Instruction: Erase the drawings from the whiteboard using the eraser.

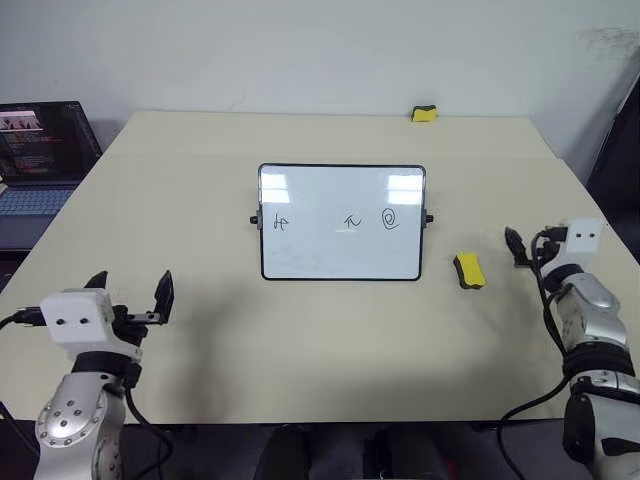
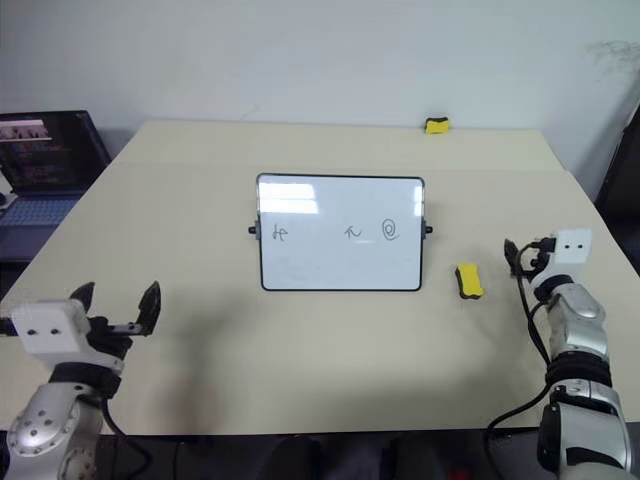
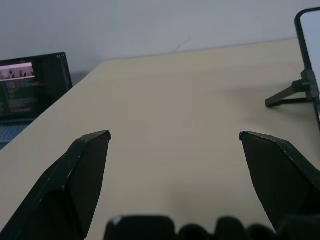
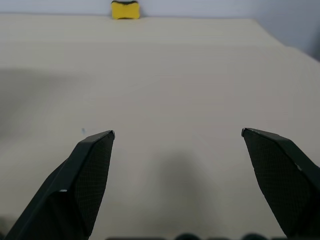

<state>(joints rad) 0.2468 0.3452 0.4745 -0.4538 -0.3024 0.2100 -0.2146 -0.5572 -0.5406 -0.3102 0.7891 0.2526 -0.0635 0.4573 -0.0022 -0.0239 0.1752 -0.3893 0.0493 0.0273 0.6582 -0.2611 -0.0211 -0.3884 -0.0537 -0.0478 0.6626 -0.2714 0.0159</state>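
Whiteboard [image 1: 341,255]: standing propped near the middle of the table [image 1: 300,360], its glossy face tilting toward the robot, a small black knob showing on each short side.
Drawings [image 1: 345,222]: sitting in a row across the middle of the board; a hash scribble toward the left, a pi symbol in the centre, a spiral toward the right. All three are remaining unerased.
Eraser [image 1: 469,270]: lying flat on the table just beside the board's right edge, apart from it, yellow with a dark layer along one side.
Second yellow block [image 1: 424,113]: resting at the far edge of the table, well apart from the board; it is not the tool for this job.
Right gripper [image 4: 177,137]: hovering over bare table to the right of the eraser, fingers spread wide, grasping nothing.
Left gripper [image 3: 174,136]: hanging over the near left part of the table, fingers spread wide, grasping nothing.
Laptop [image 1: 40,150]: sitting off the table's left side, playing no part.
Step in hand: judged to be the reach for the eraser, with nothing erased yet.
Doing it well: the right gripper is best brought left and down until its fingers are straddling the eraser's narrow sides, closing only once centred, keeping the sponge face free for wiping.
Caution: the propped board is likely to tip or slide under pressure, so light strokes are advisable.
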